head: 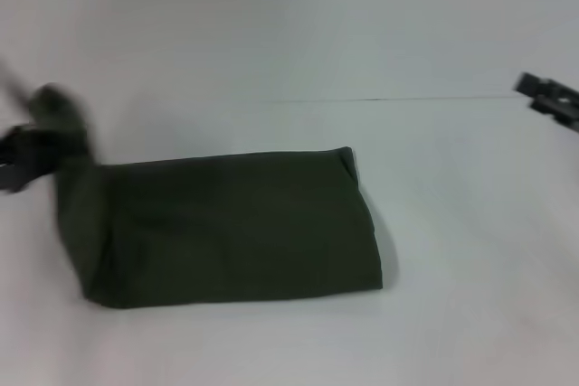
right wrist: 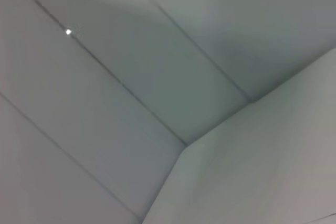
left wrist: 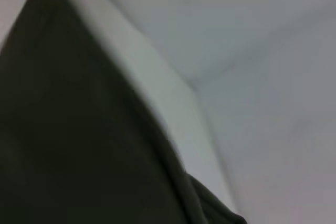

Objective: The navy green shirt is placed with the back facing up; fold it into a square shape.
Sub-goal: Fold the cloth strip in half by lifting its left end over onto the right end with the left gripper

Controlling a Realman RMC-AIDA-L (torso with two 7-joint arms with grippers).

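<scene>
Plain dark olive-green shirt [head: 235, 228], pale grey-white table [head: 452, 314], black left tool [head: 23, 155], black right tool [head: 550, 98]

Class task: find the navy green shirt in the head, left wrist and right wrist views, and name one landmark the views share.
Head view: navy green shirt lies folded at lower centre, left end lifted at the left gripper.
Left wrist view: it fills the left side.
Right wrist view: not in it.
Shared landmark: the white table.

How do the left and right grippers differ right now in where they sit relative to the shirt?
The left gripper is at the navy green shirt's left end, where the cloth rises to meet it; the right gripper hangs far right, apart from the shirt. The left wrist view is partly filled with shirt cloth; the right shows none. The left gripper is nearly closed; the right is open.
</scene>
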